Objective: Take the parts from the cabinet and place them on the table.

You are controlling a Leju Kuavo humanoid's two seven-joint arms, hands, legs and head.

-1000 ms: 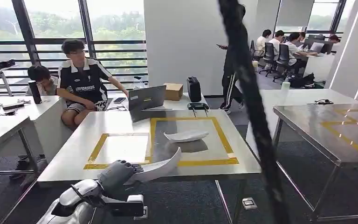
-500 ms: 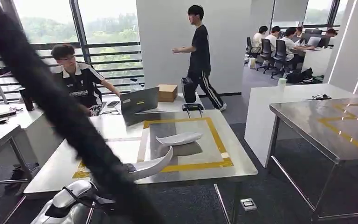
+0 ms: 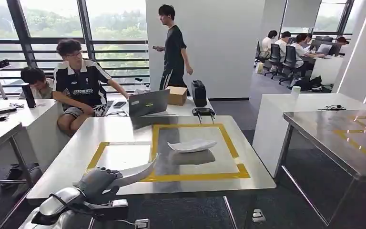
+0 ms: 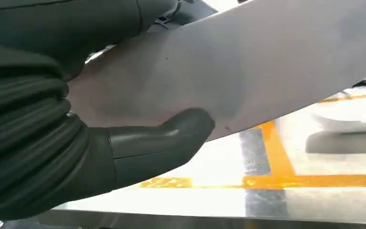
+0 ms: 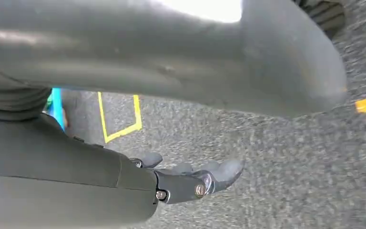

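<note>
My left hand (image 3: 96,181) grips a white curved part (image 3: 136,172) by one end, just off the near edge of the steel table (image 3: 124,128). The part's free tip rises over the table edge near the yellow tape squares (image 3: 195,176). In the left wrist view the thumb (image 4: 162,143) presses under the white curved part (image 4: 248,67). A second white part (image 3: 192,145) lies inside the larger yellow square. My right hand (image 5: 190,183) hangs above the dark carpet, fingers apart, holding nothing.
A laptop (image 3: 147,102), a cardboard box (image 3: 176,94) and a black case (image 3: 198,92) stand at the table's far end. Two people sit at the left (image 3: 78,81), and one walks behind (image 3: 173,45). A second steel table (image 3: 343,138) stands to the right.
The dark strap that swung across the head view is gone. The person in black has walked left. My left hand with the part sits a little further left and lower.
</note>
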